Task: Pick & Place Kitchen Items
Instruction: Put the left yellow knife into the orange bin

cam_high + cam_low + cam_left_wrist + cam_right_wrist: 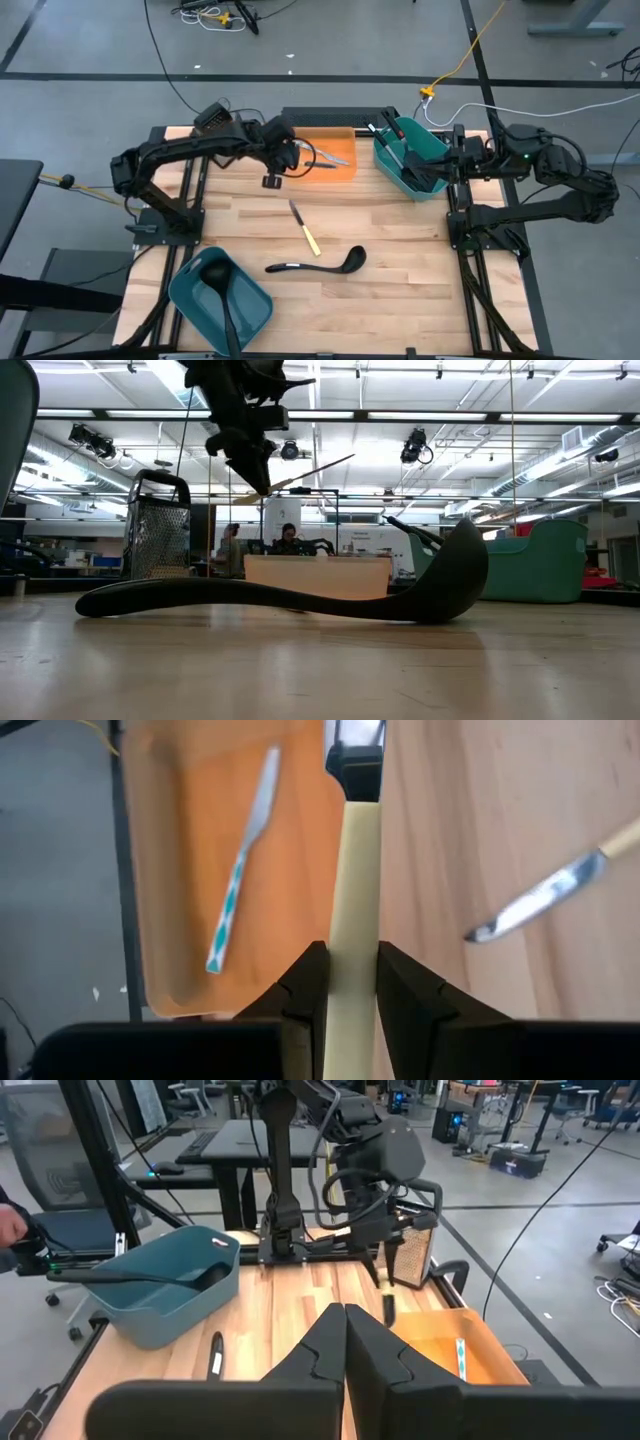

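Above orange tray (335, 160), left hand (352, 982) clamps pale-handled utensil (353, 890), its head hidden.

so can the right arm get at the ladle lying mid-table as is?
Probably yes: the ladle lies alone on open wood, nothing over it. The right end effector is shut and empty beside the teal bin, so it must open first.

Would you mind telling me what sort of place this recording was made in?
Probably a robotics lab or workshop, not a kitchen: an exposed ceiling with strip lights, cables trailing over a grey concrete floor, and office chairs and desks beyond the wooden table.
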Controlling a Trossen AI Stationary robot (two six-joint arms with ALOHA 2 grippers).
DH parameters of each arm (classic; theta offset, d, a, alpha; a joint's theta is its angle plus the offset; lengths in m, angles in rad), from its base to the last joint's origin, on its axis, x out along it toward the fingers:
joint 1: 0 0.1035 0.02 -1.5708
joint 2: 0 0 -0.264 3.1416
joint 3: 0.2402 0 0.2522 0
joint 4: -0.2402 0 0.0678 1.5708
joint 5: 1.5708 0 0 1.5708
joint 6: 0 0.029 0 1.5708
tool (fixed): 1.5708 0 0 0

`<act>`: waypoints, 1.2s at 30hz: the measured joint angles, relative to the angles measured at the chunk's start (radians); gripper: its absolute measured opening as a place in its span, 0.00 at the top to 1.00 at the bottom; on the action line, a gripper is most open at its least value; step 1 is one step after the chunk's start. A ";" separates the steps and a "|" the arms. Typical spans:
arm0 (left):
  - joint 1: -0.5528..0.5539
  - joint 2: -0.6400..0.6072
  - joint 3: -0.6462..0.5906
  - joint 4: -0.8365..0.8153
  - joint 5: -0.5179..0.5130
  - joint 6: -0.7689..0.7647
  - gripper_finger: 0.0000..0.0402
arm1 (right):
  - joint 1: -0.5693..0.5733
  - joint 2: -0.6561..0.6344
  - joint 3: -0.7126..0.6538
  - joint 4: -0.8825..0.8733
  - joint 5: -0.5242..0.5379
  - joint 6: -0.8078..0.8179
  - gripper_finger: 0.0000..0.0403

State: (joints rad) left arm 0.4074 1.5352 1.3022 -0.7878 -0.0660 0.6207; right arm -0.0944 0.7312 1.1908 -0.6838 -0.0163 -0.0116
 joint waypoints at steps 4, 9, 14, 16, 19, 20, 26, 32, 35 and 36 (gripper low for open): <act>0.028 0.000 0.000 0.048 0.006 -0.022 0.83 | 0.000 0.000 0.000 0.000 0.000 -0.003 0.99; 0.049 0.000 0.000 0.096 0.007 -0.064 0.83 | 0.000 0.000 0.000 -0.007 0.000 -0.003 0.99; 0.066 0.002 0.000 0.126 0.026 -0.140 0.83 | 0.000 0.000 0.000 -0.009 0.001 -0.003 0.99; 0.072 0.005 0.000 0.135 0.025 -0.177 0.83 | 0.000 0.000 0.000 -0.010 0.001 -0.003 0.99; 0.075 0.005 0.000 0.161 0.025 -0.216 0.83 | 0.000 0.000 0.000 -0.015 0.001 -0.003 0.99; 0.075 0.005 0.000 0.166 0.025 -0.219 0.83 | 0.000 0.000 0.000 -0.015 0.001 -0.003 0.99; 0.074 0.005 0.000 0.176 0.037 -0.239 0.83 | 0.000 0.000 0.000 -0.015 0.000 -0.001 0.99; 0.076 0.037 0.000 0.193 0.043 -0.269 0.83 | 0.000 0.000 0.000 -0.015 0.000 0.000 0.99; 0.079 0.071 0.000 0.223 0.048 -0.294 0.83 | 0.000 0.000 0.000 -0.016 0.000 -0.001 0.99; 0.080 0.084 0.000 0.228 0.048 -0.297 0.83 | 0.000 0.000 0.000 -0.017 0.000 -0.001 0.99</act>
State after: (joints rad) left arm 0.4870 1.6189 1.3022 -0.5594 -0.0181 0.3237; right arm -0.0942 0.7311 1.1908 -0.7003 -0.0158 -0.0124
